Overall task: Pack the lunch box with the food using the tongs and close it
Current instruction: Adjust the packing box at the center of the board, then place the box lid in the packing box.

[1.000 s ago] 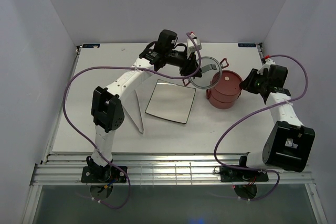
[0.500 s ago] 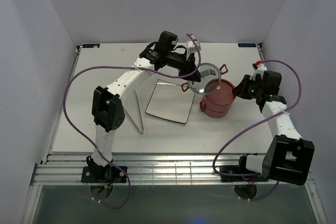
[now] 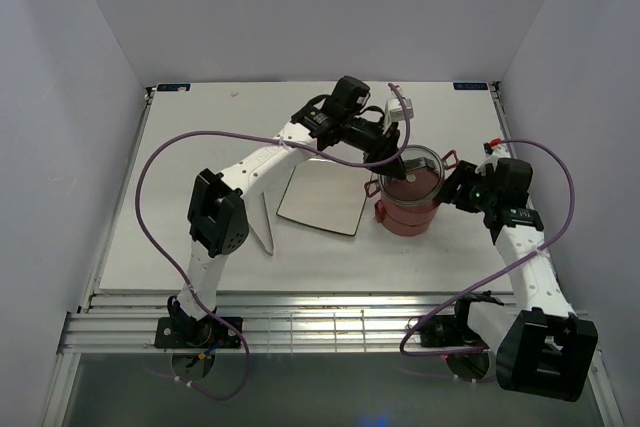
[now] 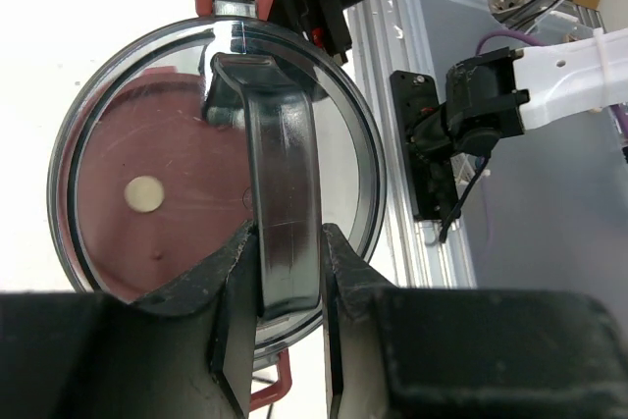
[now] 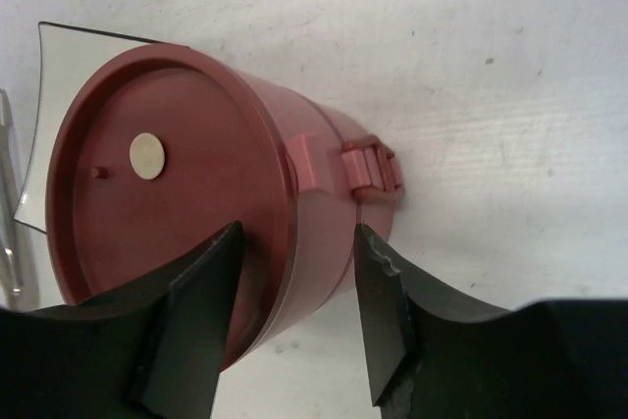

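The lunch box (image 3: 403,215) stands as a stacked dusty-red cylinder right of the square plate, with a flat red disc lid (image 5: 167,174) on top. My left gripper (image 4: 289,272) is shut on the arched handle (image 4: 280,174) of the round see-through top lid (image 4: 343,134) and holds it just over the box. In the top view this lid (image 3: 428,159) hovers at the box's rim. My right gripper (image 5: 299,321) is open, one finger on either side of the box's near rim. The tongs (image 3: 263,212) lie left of the plate. The food is out of view.
A shiny square plate (image 3: 322,192) lies between the tongs and the box. A red side latch (image 5: 371,172) sticks out from the box's wall. White enclosure walls ring the table, and both arms crowd the space around the box.
The left arm carried the top lid right and down over the box. The box slid nearer and left. The right gripper followed it and opened its jaws.
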Robot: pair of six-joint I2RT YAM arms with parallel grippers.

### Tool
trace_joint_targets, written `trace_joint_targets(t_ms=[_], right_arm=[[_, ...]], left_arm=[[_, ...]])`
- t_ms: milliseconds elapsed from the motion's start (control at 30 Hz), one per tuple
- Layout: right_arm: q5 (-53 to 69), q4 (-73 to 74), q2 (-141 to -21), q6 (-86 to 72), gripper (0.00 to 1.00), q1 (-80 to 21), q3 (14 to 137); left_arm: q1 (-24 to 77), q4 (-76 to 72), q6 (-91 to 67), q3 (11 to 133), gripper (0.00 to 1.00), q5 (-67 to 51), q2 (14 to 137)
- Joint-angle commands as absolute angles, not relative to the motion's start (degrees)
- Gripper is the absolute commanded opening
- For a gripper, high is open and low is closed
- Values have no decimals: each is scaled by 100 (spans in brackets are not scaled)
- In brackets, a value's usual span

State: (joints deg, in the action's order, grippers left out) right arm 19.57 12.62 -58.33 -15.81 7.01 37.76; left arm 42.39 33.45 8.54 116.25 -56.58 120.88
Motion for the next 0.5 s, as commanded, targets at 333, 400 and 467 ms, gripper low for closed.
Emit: trace_joint_targets(t_ms=[333, 400, 467], right_arm=[[1213, 2013, -4017, -1996, 67, 668, 3902], [1213, 2056, -3868, -1960, 68, 668, 3937], [1213, 2100, -3832, -1916, 68, 668, 3964]], left_arm=[[4711, 3419, 88, 12049, 0, -4791, 12243], [4720, 3419, 61, 12234, 0, -4676, 12383], [4720, 3410, 62, 12392, 0, -4615, 12480]])
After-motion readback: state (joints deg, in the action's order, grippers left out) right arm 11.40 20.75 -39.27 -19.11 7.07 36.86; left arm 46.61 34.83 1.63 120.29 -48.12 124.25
